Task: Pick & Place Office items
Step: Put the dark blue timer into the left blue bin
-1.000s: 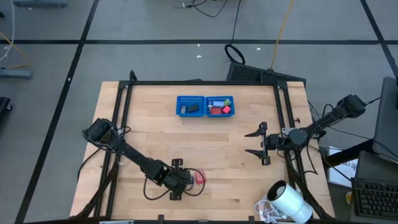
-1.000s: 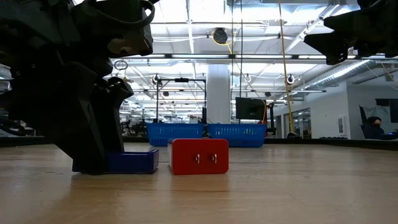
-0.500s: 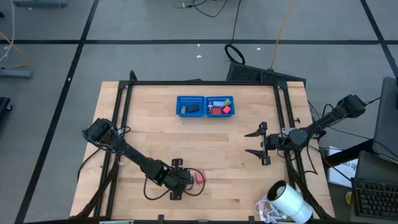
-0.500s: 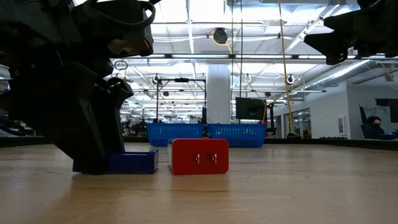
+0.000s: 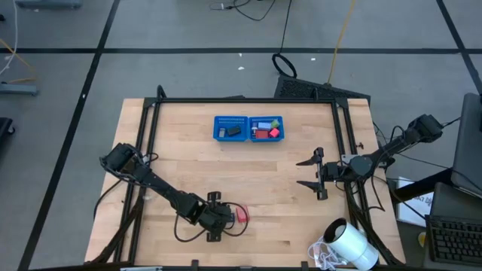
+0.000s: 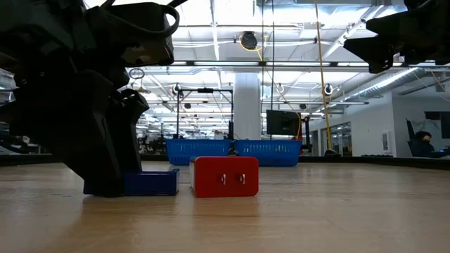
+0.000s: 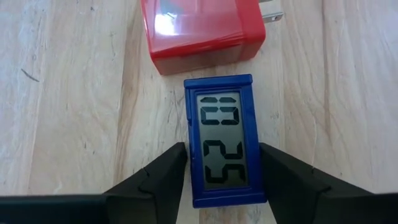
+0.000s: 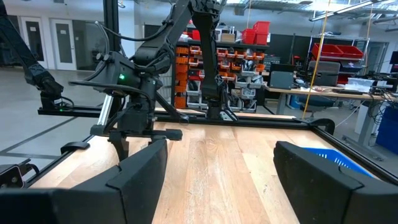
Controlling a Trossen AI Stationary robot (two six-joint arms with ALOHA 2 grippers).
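Left wrist view, pretty clear shot: left gripper (image 7: 224,174) down at the table (image 5: 188,173), one dark finger (image 7: 161,177) on each side of a small blue clock (image 7: 222,146) with an LCD face reading 25 plus two more digits. Fingers right up against the clock's long sides, maybe a hair of a gap on one side, so can't tell if actually clamped or just let go. Clock flat on the wood, screen up. Just past its far end, a red plug adapter (image 7: 202,28) with two metal prongs sticking out sideways, close but not quite touching.

High view: all of that near the front edge, left of centre. Blue mesh tray (image 5: 248,128) well apart at the far side, with some small red, dark and green bits inside.

Right gripper (image 5: 314,173) up above the right side of the table, jaws spread wide, holding nothing. White cylinder (image 5: 354,247) off the near right corner.
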